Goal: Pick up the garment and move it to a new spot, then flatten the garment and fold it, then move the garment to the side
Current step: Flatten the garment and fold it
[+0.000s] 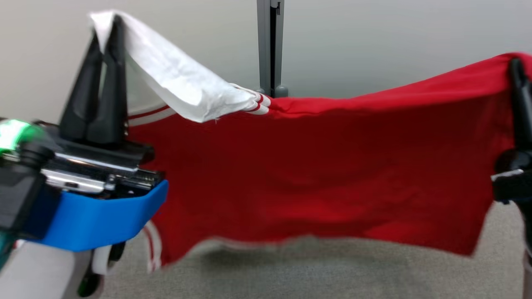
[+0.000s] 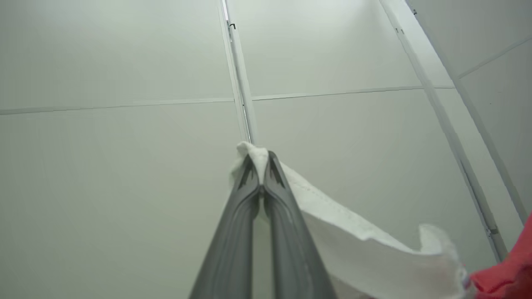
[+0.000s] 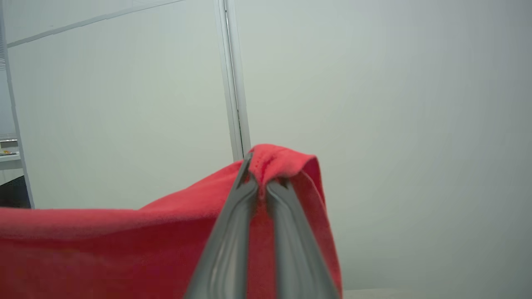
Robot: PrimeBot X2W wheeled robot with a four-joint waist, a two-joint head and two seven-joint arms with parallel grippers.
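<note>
The garment point(image 1: 324, 174) is a red shirt with a white part and red-and-white striped trim. It hangs in the air, stretched between both arms above the grey carpet. My left gripper point(image 1: 107, 29) is shut on its white corner at the upper left; the left wrist view shows that gripper point(image 2: 259, 164) pinching white cloth point(image 2: 353, 236). At the far right my right gripper point(image 1: 517, 68) is shut on a red corner. In the right wrist view this gripper point(image 3: 261, 172) has red fabric point(image 3: 124, 245) bunched over its tips.
A grey upright post point(image 1: 270, 45) stands behind the garment against a pale wall point(image 1: 374, 37). Grey carpet point(image 1: 332, 274) lies below the hanging hem. A shelf edge point(image 3: 8, 155) shows at the far left of the right wrist view.
</note>
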